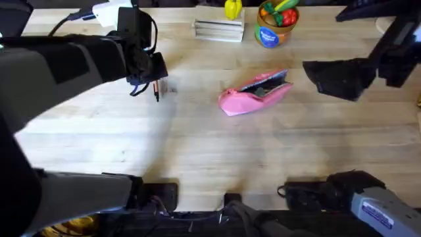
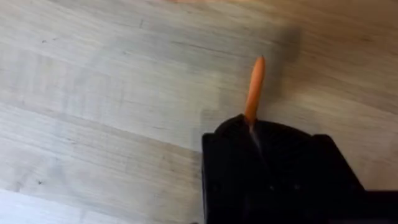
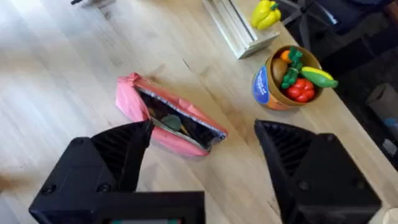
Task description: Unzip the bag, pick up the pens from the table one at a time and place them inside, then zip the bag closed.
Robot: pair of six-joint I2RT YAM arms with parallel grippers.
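**One pen held, the bag is open and waiting**

One pen is the job right now. From above, the left gripper hangs over the left part of the counter with its jaws clenched on the pen, which points down. The bag lies near the middle of the counter, well apart from the pen. Its top is already unzipped. I think the next move is to carry the pen over to the bag and line it up with the long opening. The right gripper waits to the right of the bag, its jaws released and holding nothing.

At the left wrist, the pen sticks out from the black jaws, orange end first, above the bare counter.

At the right wrist, the bag is pink, soft and long. Its mouth gapes wide, and something small and grey-green sits inside. The jaws stand spread apart, near the bag but not touching it. A tub of toy vegetables stands farther off.
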